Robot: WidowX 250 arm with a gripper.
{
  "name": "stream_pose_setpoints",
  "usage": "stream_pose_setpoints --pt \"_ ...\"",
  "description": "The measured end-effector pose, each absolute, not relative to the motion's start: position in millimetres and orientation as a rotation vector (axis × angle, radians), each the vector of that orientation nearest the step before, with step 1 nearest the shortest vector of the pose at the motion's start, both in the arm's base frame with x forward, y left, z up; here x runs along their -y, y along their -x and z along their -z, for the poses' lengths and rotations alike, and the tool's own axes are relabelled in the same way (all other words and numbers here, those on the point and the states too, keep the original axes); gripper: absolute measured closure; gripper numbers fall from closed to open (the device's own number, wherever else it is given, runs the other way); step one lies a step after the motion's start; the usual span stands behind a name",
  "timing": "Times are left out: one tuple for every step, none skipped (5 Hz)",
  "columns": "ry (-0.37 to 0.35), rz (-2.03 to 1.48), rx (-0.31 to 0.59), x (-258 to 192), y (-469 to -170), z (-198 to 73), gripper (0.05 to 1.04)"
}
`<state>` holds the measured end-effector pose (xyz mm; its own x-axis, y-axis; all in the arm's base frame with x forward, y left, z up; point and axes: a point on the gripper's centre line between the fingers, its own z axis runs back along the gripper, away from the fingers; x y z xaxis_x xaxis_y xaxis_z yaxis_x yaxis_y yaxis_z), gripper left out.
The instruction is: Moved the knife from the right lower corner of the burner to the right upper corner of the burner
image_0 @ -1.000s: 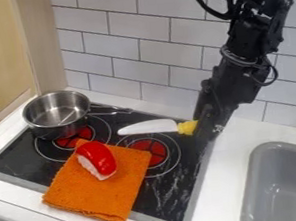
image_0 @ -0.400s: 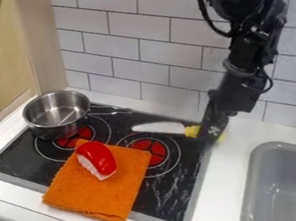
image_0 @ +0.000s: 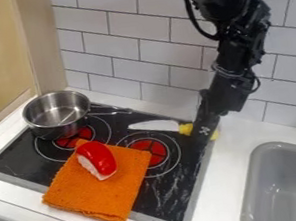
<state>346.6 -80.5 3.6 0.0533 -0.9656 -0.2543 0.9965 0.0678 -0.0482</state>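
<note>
The knife (image_0: pixel 154 126) was at the upper right part of the stove (image_0: pixel 171 195), behind the right ring (image_0: pixel 148 151), and my gripper (image_0: pixel 202 135) was down at its yellow handle (image_0: pixel 187 128), which showed on both sides of it. I couldn't tell how far open the gripper was, nor whether it had hold of the handle or merely stood against it. Nor could I tell whether the blade was touching the glass.

I judged the knife to be about where I wanted it, so my worry was the letting go. If it was a little raised, opening too soon would have dropped it and let it spin. If the handle clung as I lifted, the knife could have been dragged askew or tipped over the stove's right edge onto the counter (image_0: pixel 230 183). Pressing down too hard might have levered the blade up. A wide sweep to the left could have sent the tip into the pot's handle (image_0: pixel 114 112).

The blade pointed left, toward the pot (image_0: pixel 57 115), with the handle end to the right. The long axis ran mostly across my view, sloping gently down to the right, roughly along the stove's back edge but not quite parallel.
</note>
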Motion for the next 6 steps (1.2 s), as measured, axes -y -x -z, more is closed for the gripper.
stream_pose_setpoints --pt "-0.161 1.504 -0.221 78.1 -338.0 -4.1 0.206" --pt "-0.176 1.487 -0.188 76.1 -332.2 -15.1 0.057" --pt "-0.203 1.443 -0.114 69.9 -334.6 -32.7 0.079" --pt "-0.256 1.353 0.013 62.2 -335.0 -55.3 0.085" --pt "-0.265 1.218 0.084 59.0 -325.0 -73.2 0.085" --pt "-0.178 0.935 0.039 34.1 -308.5 -78.9 0.085"
